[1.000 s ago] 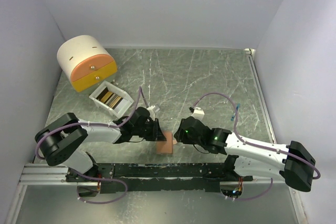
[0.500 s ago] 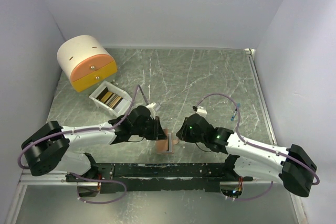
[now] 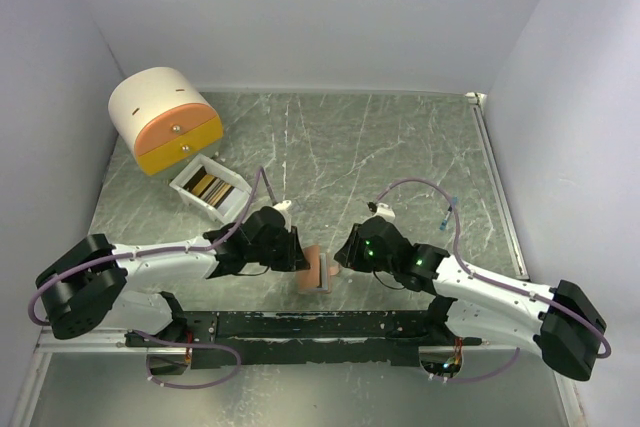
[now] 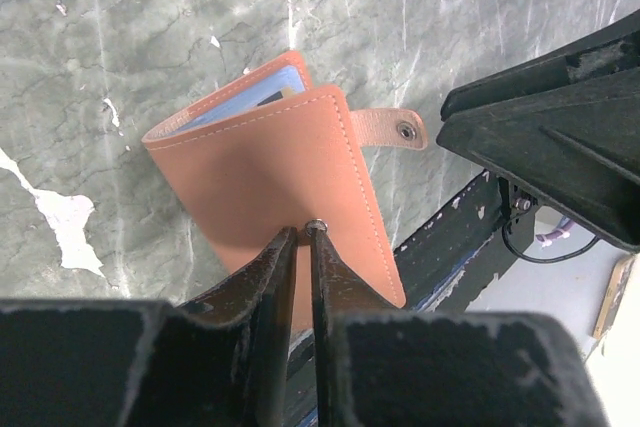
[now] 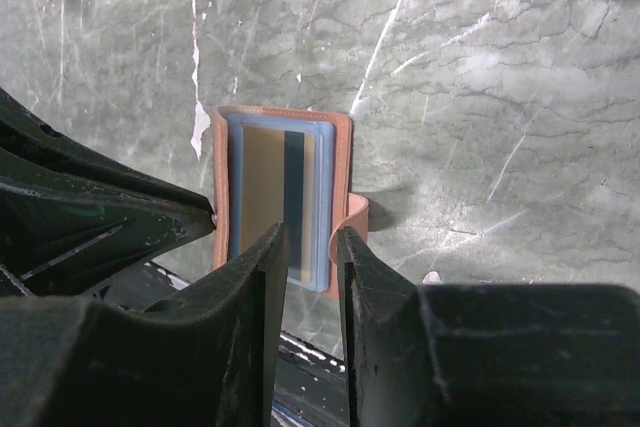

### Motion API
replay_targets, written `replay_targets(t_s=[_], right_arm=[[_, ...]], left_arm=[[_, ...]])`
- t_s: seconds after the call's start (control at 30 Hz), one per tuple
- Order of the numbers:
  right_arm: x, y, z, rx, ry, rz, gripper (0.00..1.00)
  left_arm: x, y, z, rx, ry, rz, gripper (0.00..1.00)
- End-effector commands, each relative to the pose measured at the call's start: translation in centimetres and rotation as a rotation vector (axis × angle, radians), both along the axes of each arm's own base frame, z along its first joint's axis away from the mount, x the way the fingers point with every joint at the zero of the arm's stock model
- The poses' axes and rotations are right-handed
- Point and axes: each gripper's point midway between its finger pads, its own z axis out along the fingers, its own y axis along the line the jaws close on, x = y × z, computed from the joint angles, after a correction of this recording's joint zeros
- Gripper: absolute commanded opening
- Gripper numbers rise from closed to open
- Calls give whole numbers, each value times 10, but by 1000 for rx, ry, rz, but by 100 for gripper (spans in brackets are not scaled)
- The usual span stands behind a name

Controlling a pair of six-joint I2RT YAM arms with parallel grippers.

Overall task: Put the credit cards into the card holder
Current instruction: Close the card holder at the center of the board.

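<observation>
The green-grey marbled stone worktop carries the small white open box at far left, which holds the thin flat credit cards. The salmon-brown folding leather card holder stands half open at the near edge, in the middle. The left gripper is pinched almost closed on its cover. The right gripper has a narrow gap just beside the holder's strap; it does not grip it. A tan card sits in a pocket. Hold the cover apart gently so the pockets gape.
</observation>
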Motion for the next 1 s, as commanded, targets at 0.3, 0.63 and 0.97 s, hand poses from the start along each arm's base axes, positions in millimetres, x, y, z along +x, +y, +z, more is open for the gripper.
replay_targets(t_s=[0.3, 0.63, 0.97], right_arm=[[0, 1, -6, 20, 4, 3, 28], [-3, 10, -5, 104, 29, 40, 27], [-5, 17, -1, 129, 51, 72, 25]], left_arm=[[-2, -1, -32, 82, 8, -34, 21], [-2, 1, -48, 110, 23, -36, 20], [-3, 1, -47, 103, 22, -37, 21]])
